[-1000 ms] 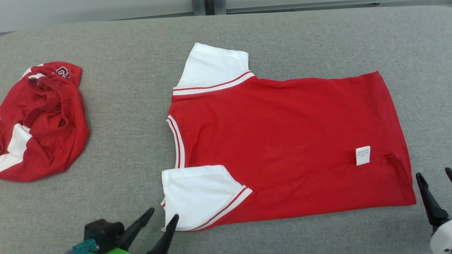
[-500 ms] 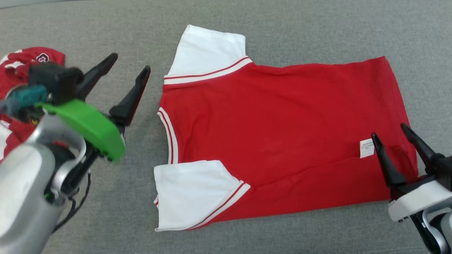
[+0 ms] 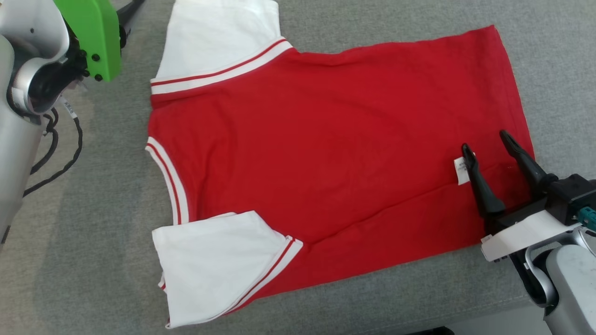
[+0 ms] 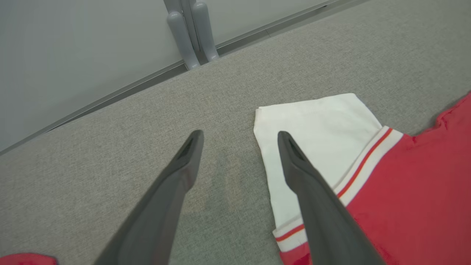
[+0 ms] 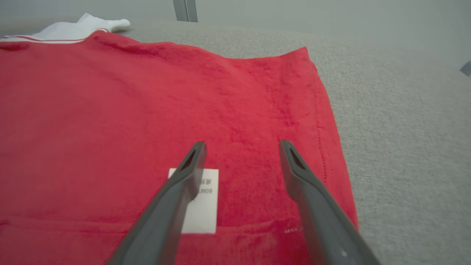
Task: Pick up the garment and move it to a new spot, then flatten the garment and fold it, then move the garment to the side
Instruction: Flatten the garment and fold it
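1. Since a second ago, both arms have been advanced over the grey fabric-covered bench (image 3: pixel 93 242).
2. The red shirt with white sleeves (image 3: pixel 326 163) is spread flat on it, centrally.
3. The left tool (image 4: pixel 237 138) is held released at the far white sleeve (image 4: pixel 312 125); the right tool (image 3: pixel 485 142), released, over the hem (image 5: pixel 323 121).
4. The small white label (image 5: pixel 206 209) should be missed; only edge layers should be pinched.

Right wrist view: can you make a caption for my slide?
Open right end effector poised over a flat red shirt near its hem, one finger crossing the white label.
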### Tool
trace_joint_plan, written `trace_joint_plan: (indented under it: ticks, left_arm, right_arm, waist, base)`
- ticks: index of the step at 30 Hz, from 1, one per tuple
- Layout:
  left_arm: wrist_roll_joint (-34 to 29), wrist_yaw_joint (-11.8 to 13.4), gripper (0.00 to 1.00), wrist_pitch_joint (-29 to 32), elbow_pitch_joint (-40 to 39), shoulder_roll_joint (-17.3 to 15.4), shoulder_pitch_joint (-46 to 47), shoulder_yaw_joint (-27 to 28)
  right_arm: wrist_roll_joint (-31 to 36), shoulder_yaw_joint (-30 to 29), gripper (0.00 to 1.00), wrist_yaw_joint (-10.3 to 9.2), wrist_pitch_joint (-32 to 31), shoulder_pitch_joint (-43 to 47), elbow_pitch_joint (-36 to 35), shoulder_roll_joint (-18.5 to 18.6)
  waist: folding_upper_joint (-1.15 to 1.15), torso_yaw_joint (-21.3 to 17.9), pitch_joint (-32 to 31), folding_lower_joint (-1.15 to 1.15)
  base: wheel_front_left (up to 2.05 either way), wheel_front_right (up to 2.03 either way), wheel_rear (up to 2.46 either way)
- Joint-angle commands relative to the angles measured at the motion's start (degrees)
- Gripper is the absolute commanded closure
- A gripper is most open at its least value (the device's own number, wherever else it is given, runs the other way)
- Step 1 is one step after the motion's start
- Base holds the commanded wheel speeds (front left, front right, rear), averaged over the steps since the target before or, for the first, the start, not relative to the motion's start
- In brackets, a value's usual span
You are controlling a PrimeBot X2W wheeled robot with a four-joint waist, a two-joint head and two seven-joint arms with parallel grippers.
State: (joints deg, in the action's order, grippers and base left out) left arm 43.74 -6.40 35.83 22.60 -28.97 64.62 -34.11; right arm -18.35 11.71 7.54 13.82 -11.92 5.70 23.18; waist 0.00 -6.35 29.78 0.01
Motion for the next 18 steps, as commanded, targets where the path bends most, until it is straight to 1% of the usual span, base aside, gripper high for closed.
trace_joint_plan:
  ticks: [1, 7, 12, 18]
  left_arm:
    - [0.36, -0.16, 0.00, 0.11, 1.30, 0.07, 1.36, -0.05]
    - [0.21, -0.80, 0.00, 1.30, 5.46, -1.16, 4.74, -1.79]
    - [0.96, -1.11, 0.00, 1.57, 6.88, -1.69, 6.10, -2.96]
    - [0.01, -1.13, 0.00, 1.14, 8.04, -2.87, 7.40, -4.90]
  right_arm:
    - [0.27, 0.36, 0.00, -0.11, 0.57, -1.29, 0.25, -0.55]
    - [0.22, 0.70, 0.00, -0.11, 1.32, -2.66, 1.69, -2.02]
    - [0.02, 0.44, 0.00, -0.11, 1.38, -3.09, 2.20, -2.83]
    - [0.29, 0.29, 0.00, -0.11, 1.42, -3.39, 1.36, -3.56]
  waist:
    - [0.00, -3.97, 3.71, -0.01]
    - [0.00, -6.57, 5.49, -0.01]
    - [0.00, -7.65, 6.06, -0.01]
    - [0.00, -8.48, 6.70, -0.01]
  base:
    - [0.00, 0.00, 0.00]
    - [0.00, 0.00, 0.00]
    - [0.00, 0.00, 0.00]
    - [0.00, 0.00, 0.00]
